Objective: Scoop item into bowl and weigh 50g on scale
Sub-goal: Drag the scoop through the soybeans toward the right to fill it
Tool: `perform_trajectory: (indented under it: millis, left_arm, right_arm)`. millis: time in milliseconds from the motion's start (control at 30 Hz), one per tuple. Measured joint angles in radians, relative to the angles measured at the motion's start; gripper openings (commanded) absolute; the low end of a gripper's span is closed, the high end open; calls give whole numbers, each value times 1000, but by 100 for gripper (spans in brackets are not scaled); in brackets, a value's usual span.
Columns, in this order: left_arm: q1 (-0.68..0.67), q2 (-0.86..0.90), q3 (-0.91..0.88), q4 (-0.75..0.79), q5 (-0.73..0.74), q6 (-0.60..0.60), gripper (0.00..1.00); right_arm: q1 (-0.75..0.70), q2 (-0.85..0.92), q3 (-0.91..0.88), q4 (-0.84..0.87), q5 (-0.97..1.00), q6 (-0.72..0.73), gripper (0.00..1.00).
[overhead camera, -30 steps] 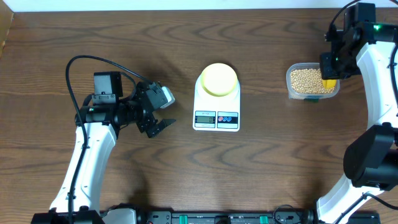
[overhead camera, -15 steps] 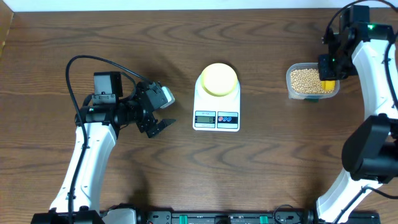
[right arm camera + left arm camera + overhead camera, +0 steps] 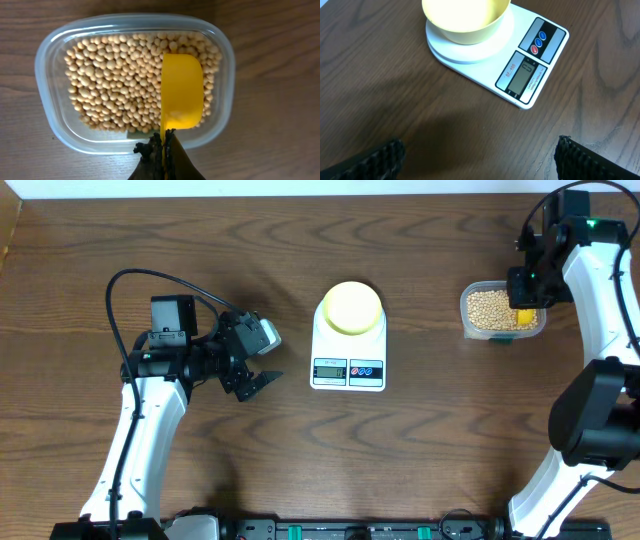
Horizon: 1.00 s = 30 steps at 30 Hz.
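Observation:
The pale yellow bowl (image 3: 351,307) stands empty on the white scale (image 3: 349,358) at the table's middle; both also show in the left wrist view, the bowl (image 3: 465,17) and the scale (image 3: 520,60). Tan beans (image 3: 115,85) fill a clear tub (image 3: 472,330) at the right. My right gripper (image 3: 164,145) is shut on the handle of a bright yellow scoop (image 3: 181,92), whose empty cup hangs over the beans at the tub's right side. My left gripper (image 3: 255,372) is open and empty, left of the scale.
The clear tub's rim (image 3: 50,115) surrounds the beans. Bare brown wood table lies between the scale and the tub. The left arm's black cable (image 3: 140,280) loops over the table at the left.
My right gripper has shifted slightly down and left with the scoop over the tub. The left arm has not moved.

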Motion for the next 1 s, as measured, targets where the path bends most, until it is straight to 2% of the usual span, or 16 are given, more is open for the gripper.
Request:
perform_trajectory:
  millis: [467,1000]
  left_arm:
    - [0,0,0,0,0,0,97]
    - [0,0,0,0,0,0,98]
  right_arm:
    - [-2,35,0,29,-135,4,1]
    - [-70,83,0,19,-338,3,1]
